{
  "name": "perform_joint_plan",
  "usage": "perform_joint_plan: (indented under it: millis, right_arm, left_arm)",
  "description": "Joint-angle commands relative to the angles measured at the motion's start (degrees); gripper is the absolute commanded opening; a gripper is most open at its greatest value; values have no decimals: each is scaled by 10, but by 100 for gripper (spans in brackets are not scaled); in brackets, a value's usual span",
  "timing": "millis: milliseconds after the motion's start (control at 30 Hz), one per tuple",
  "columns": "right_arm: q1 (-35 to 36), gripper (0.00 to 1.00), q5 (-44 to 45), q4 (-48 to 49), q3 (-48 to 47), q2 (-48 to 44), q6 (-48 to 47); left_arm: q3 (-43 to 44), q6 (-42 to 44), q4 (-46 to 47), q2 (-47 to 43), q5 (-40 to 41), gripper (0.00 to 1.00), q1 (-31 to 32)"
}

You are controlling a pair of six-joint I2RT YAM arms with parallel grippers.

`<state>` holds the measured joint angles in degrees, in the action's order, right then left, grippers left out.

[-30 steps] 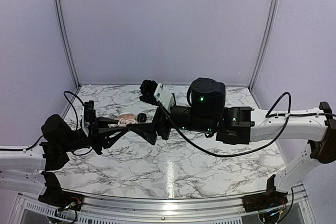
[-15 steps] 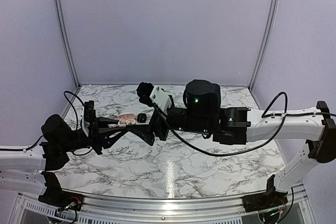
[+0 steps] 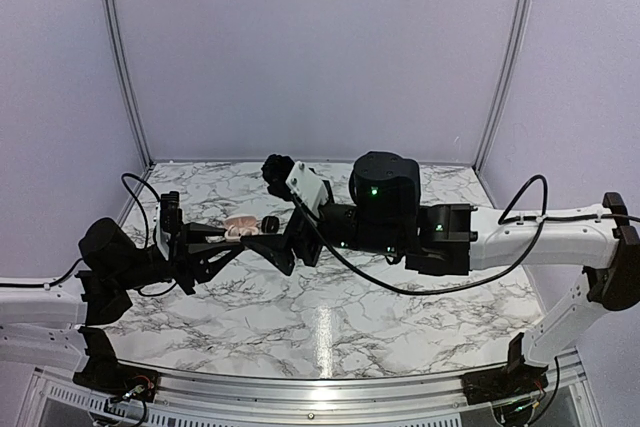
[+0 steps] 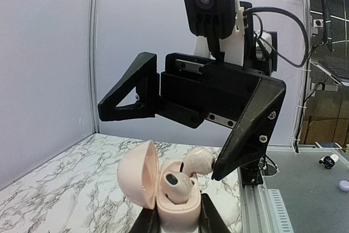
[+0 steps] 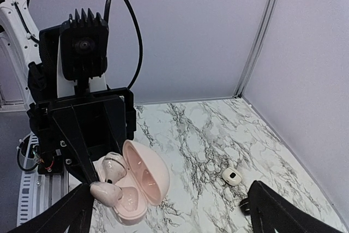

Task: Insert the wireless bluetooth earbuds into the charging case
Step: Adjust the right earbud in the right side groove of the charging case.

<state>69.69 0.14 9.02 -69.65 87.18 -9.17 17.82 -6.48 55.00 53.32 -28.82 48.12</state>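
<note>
My left gripper [image 4: 177, 225] is shut on an open pink charging case [image 4: 173, 212], held above the table with its lid [image 4: 136, 181] swung to the back. One pink earbud [image 4: 175, 184] sits in a slot. A second pink earbud [image 4: 197, 161] lies tilted over the other slot, touching one fingertip [image 4: 219, 170] of my right gripper. In the right wrist view my right gripper [image 5: 170, 186] is wide open, with that earbud [image 5: 106, 192] at its left fingertip above the case [image 5: 143, 177]. From above, both grippers meet at the case [image 3: 240, 223], left gripper [image 3: 228, 234], right gripper [image 3: 272, 237].
A small white block [image 5: 232, 175] lies on the marble table [image 5: 207, 135], with a small black object [image 5: 245, 205] beside it, partly behind my right finger. Purple walls enclose the table on three sides.
My right arm has shifted slightly left toward the case. The left arm and the case have stayed in place.
</note>
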Motion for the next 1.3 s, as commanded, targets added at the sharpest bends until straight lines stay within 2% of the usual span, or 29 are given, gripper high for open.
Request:
perform_joint_plan:
  millis: [0, 1267]
  right_arm:
    - [-8, 99, 8, -4, -11, -11, 9]
    - [-23, 98, 10, -21, 12, -34, 13]
  left_arm:
    - [13, 0, 20, -1, -6, 0, 2]
    - [11, 0, 21, -6, -28, 0, 1]
